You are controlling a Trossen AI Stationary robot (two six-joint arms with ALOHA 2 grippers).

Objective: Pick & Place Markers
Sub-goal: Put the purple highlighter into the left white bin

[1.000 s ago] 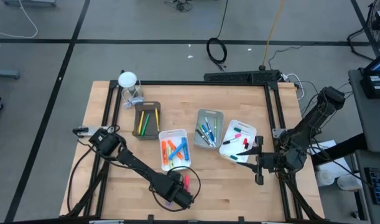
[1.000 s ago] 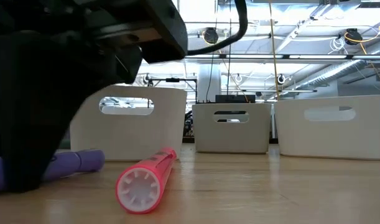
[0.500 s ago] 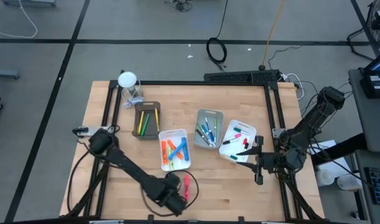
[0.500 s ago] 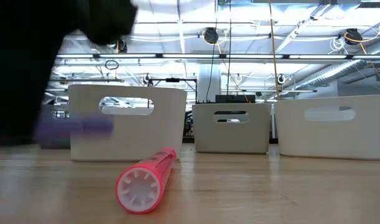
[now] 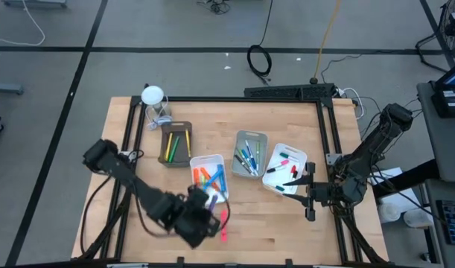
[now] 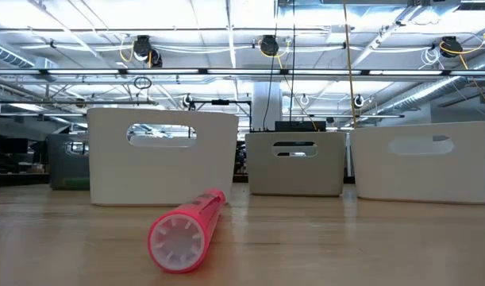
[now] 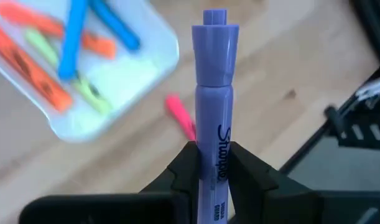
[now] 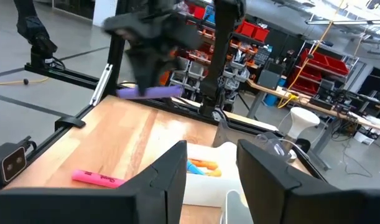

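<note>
The left pincer is clamped on a purple marker, raised above the bench near the front edge, just in front of the white tray that holds orange, blue and green markers. The marker's cap end projects past the fingertips. A pink marker lies loose on the bare wood beside the left pincer, clear of every tray; in the low view it lies alone in front of the tray walls with open bench around it. The right pincer hangs at the right side over the near edge of another white tray holding pink and green markers, its fingers partly spread and holding nothing. The front strip of the bench between the two arms is open wood.
</note>
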